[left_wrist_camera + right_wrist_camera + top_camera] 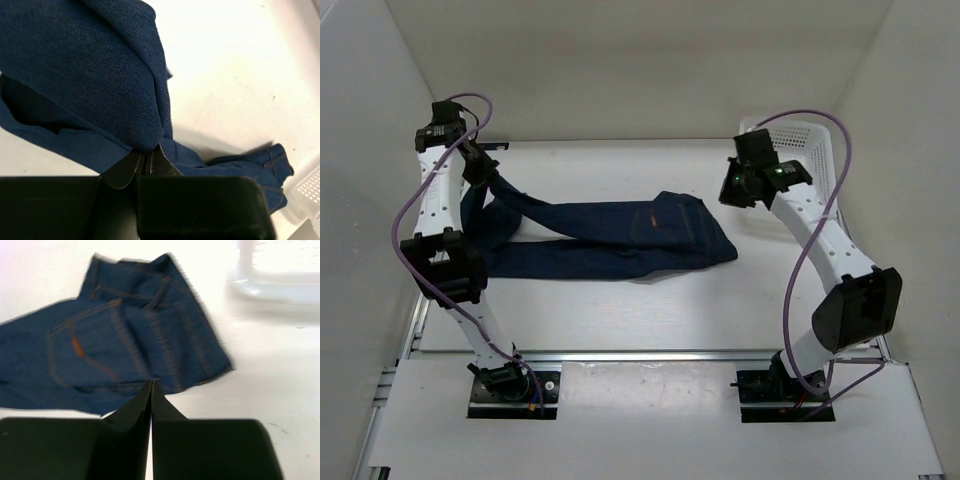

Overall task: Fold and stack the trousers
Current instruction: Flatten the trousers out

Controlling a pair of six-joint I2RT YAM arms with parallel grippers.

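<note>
The jeans [640,235] are laid out across the middle of the white table [650,320], back pockets up, waist end out at 3 o'clock and legs running off toward 9. The leg end isn't flat though. The left gripper [147,161] has it pinched, jaws clamped tight on a bunch of denim, and holds it up off the table at about 10 o'clock, so the fabric hangs from the grip in a twisty drape. Can't tell if it's got both legs or just one.

So I'd say this is the first fold: cuff end grabbed, not yet brought over to the waist. As I read it, the next move is carrying that end across toward 3 o'clock and laying it on the waistband. That wants a high enough arc that the legs don't drag and bunch up, and with the twist near the grip they could land crooked.

The right gripper [151,390] is closed all the way with nothing in it, hovering over the table just off the waist end, roughly 2 o'clock from the jeans. Its own camera looks down on a back pocket [85,355] with orange stitching.

The white mesh basket [815,150] sits in the far corner around 1 to 2 o'clock, behind the right arm [820,230] and apart from the denim. Biggest obstacle, I reckon, is that arm hanging close to where the cuffs need to land.
</note>
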